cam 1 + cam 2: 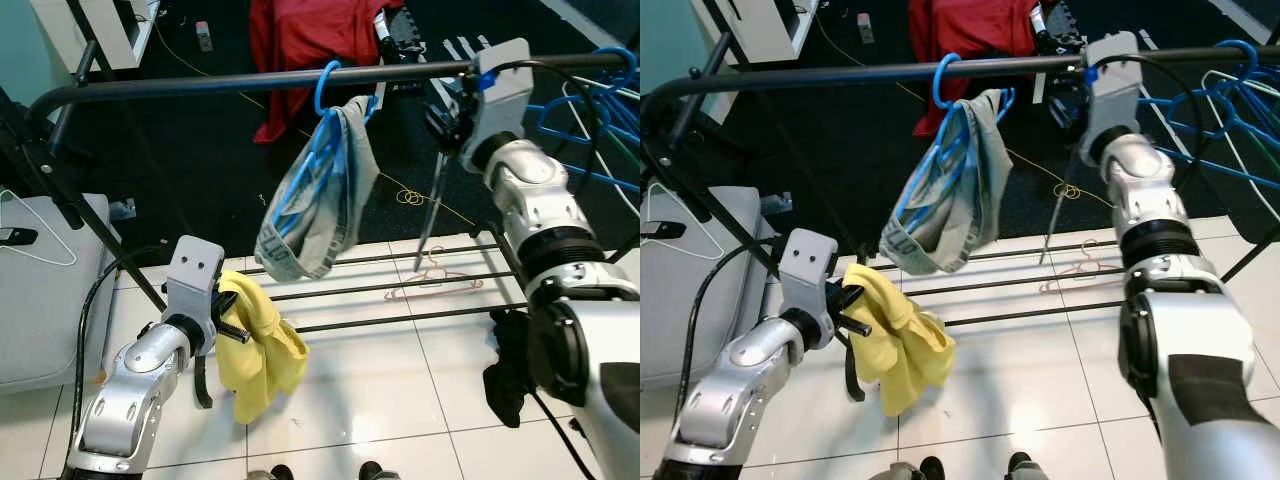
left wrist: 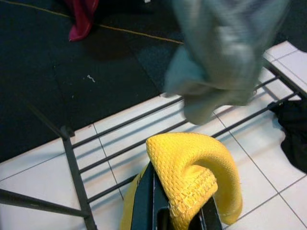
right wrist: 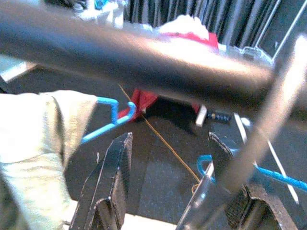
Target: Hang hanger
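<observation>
Nearest, low in the head views: left gripper clamped on a yellow cloth, fingers closed around a bunched fold and the rest drooping toward the white tile floor. Same yellow cloth bulging over the black fingers in the left wrist view, above the thin bars of a low black rack.

Higher up, a blue hanger hooked over the black rail that runs side to side across the scene. Hook on top of the rail, body hanging below it and tilted — long axis slanting down toward the robot's left, lower end pointing at the floor. Grey-green garment draped through the hanger, sagging in a loop beneath it.

Right gripper raised to the rail, just to the robot's right of the hanger and apart from it; jaws standing wide with a grey hanger between them, rail blurred close above in the right wrist view.

More blue hangers bunched at the rail's far right end. Pink wire hanger lying flat on the low rack. Red cloth on the dark floor beyond the rail — black cloth hanging at the rack's right end.
</observation>
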`<state>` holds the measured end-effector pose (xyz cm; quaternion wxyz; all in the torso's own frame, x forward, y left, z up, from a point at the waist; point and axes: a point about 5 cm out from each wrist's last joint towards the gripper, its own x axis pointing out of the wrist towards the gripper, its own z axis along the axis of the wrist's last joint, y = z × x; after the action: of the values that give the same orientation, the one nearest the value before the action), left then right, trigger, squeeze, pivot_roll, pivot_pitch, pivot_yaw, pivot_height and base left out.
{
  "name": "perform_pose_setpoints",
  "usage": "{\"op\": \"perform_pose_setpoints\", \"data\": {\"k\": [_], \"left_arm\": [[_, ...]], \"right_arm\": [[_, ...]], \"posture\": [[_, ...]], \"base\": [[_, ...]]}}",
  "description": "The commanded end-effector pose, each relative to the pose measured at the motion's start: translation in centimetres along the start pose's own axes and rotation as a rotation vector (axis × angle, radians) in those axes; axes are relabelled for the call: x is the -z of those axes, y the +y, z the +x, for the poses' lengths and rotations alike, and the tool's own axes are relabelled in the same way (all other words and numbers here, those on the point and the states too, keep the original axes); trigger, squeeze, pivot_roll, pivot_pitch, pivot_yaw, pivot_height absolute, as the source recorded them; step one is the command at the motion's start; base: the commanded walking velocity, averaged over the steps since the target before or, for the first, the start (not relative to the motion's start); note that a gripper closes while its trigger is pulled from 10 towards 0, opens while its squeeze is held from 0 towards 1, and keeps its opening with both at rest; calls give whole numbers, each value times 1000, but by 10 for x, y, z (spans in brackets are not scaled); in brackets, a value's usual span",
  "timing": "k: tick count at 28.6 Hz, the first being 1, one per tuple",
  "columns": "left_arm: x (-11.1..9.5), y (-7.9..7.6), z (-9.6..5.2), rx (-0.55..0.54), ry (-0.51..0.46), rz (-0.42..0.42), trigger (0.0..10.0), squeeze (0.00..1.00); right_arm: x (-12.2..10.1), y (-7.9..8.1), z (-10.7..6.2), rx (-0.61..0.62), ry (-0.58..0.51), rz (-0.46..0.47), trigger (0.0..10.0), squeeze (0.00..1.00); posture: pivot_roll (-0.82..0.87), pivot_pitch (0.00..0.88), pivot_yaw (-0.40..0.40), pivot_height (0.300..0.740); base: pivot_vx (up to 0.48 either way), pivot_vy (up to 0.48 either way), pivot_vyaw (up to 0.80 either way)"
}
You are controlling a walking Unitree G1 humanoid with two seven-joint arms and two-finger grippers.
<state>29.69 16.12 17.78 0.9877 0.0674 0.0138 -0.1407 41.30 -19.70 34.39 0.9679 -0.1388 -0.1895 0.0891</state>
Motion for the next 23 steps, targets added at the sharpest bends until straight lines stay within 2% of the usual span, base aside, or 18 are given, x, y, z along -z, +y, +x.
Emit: {"op": "perform_pose_setpoints", "data": {"k": [1,9,11,14,16,21,23], "left_arm": [[0,-5,-3,1,-14,2,10000,0],[1,-5,-3,-4,-23,-6,10000,0],[1,-6,-2,-11,-30,-13,10000,0],[1,-6,-2,-11,-31,-13,10000,0],[2,-6,-1,-14,-32,-16,10000,0],[2,-5,-1,-16,-32,-16,10000,0],[3,-1,-1,-38,-37,-23,10000,0]], "right_arm": [[-2,1,-2,5,-43,12,10000,0],[-5,5,-10,24,-91,26,10000,0],[10,9,-21,47,-31,57,10000,0],[14,10,-24,56,-18,70,10000,0],[25,13,-32,66,10,80,10000,0],[29,15,-36,72,21,77,10000,0],[36,18,-50,120,26,29,10000,0]], "posture": [[-5,273,25,740],[-29,240,18,740],[-32,222,4,740],[-32,222,4,740],[-34,219,0,740],[-37,215,-2,740],[-50,216,-10,740]], "base": [[0,0,0],[0,0,0],[0,0,0],[0,0,0],[0,0,0],[0,0,0],[0,0,0]]}}
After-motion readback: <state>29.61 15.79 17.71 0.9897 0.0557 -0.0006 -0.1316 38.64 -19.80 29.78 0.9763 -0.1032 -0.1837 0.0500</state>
